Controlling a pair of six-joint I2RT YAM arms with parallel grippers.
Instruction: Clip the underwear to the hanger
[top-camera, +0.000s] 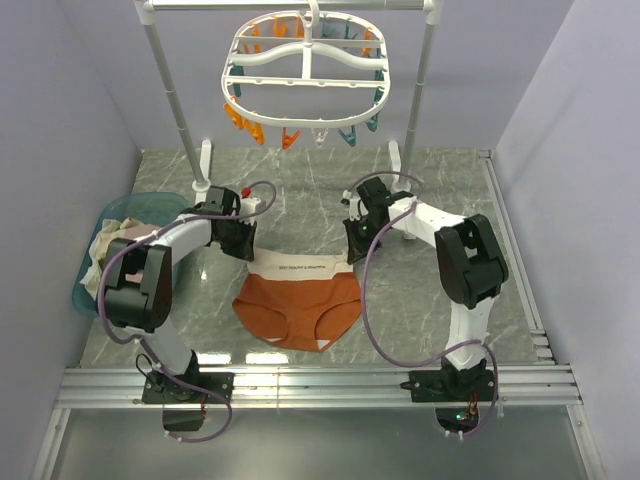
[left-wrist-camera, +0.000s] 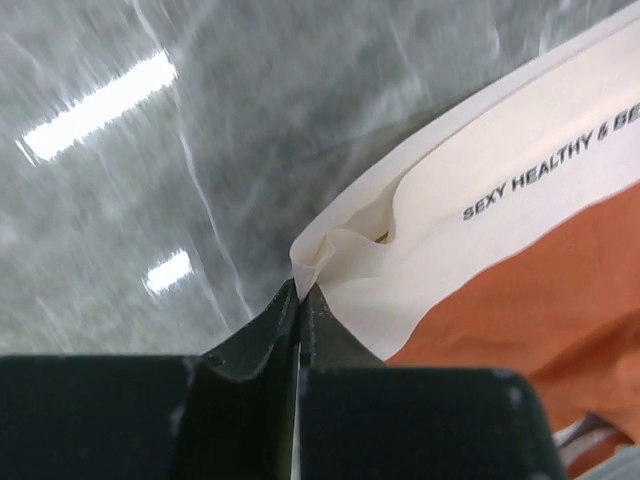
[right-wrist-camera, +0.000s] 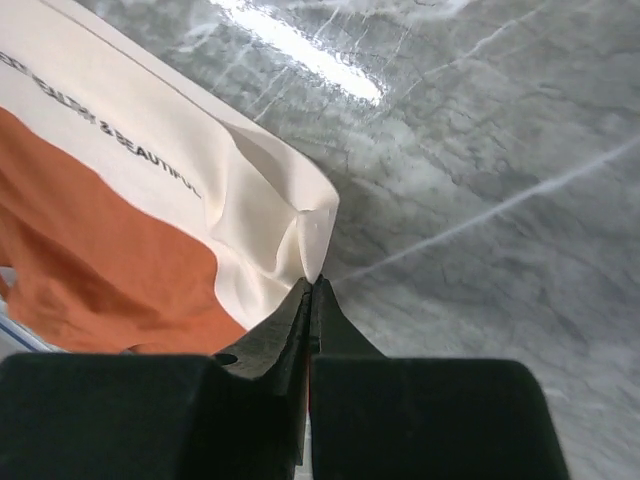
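**Both grippers hold the waistband.** The left gripper, its black fingers pressed together, pinches a puckered corner of the underwear at its wide, smooth beige waistband. The right gripper, likewise clamped, nips the opposite corner, where the fabric bunches into soft folds. The band runs straight between the two, with a line of small dark print across it. The rust-orange body spreads in a rounded shape toward the arm bases over the glossy grey marble-patterned table. At the far side, well apart from the grippers and above them, is the hanger, a white plastic oval frame with crossbars. It hangs from a white pole rack, with orange and teal clothespins dangling from its rim. At the left, a teal basket holds pale clothes.
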